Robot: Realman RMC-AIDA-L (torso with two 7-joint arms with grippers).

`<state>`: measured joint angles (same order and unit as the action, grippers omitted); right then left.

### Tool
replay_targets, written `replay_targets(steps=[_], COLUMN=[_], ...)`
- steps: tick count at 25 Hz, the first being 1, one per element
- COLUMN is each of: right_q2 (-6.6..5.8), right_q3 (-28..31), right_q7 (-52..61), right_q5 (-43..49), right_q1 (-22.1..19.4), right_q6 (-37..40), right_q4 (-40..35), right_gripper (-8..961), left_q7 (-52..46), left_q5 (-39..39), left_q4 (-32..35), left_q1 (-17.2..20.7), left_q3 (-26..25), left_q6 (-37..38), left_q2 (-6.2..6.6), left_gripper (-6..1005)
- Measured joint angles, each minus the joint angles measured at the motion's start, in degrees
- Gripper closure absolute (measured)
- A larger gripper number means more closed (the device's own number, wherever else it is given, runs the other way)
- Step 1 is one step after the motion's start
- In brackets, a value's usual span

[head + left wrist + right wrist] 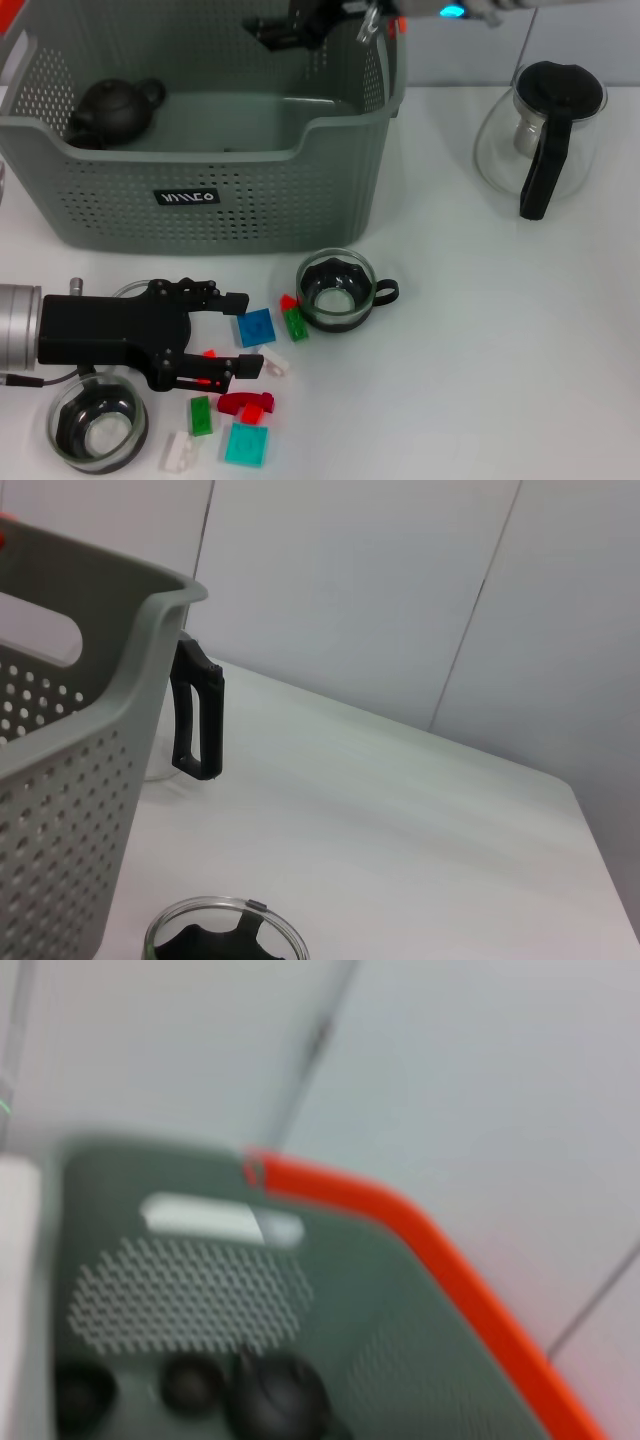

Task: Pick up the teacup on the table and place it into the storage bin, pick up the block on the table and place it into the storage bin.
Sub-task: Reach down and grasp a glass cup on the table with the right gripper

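The storage bin (215, 195) stands at the back left, with a black teapot (115, 108) inside. It also shows in the left wrist view (70, 760) and, with its orange-red rim, in the right wrist view (330, 1290). A glass teacup (336, 290) with a black base stands in front of the bin; its rim shows in the left wrist view (225, 935). Several small blocks lie to its left. My left gripper (243, 331) is open and well above the table, with no block between its fingertips. My right gripper (300, 25) hangs over the bin's far rim.
A glass pot (545, 130) with a black lid and handle stands at the back right. A second glass cup (97, 425) sits at the front left. Red (245, 403), green (296, 323), teal (246, 443) and white (180, 450) blocks lie near the left gripper.
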<state>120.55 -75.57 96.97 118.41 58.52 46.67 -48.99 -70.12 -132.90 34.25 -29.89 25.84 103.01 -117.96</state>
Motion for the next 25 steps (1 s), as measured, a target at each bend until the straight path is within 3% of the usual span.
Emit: replay_targets(steps=[6,12,18,25], right_q2=[-0.32,-0.36,-0.36,-0.18], right_q3=[0.3,-0.2,-1.0,-7.3], right_q7=[5.0,9.2,15.6,20.3], right_q5=[-4.6,-6.1,1.3,11.8], right_q1=[-12.2,-21.6,-21.5,-17.2], right_q6=[19.2,37.0,48.8,50.2], right_q4=[-21.9,-36.8,-39.0,-33.3], right_gripper=[222,224,233,236], left_q7=[0.2,0.2,0.3,0.3], left_q5=[-0.1,-0.4,-0.4,-0.4], left_q4=[0.1,0.3,0.3,0.3], left_q1=[0.1,0.4,0.4,0.4], left_q3=[0.0,0.0,0.0,0.0], left_q6=[0.0,0.0,-0.1,-0.5], left_q2=[0.37,0.59,0.62,0.62], left_gripper=[175,175,175,174])
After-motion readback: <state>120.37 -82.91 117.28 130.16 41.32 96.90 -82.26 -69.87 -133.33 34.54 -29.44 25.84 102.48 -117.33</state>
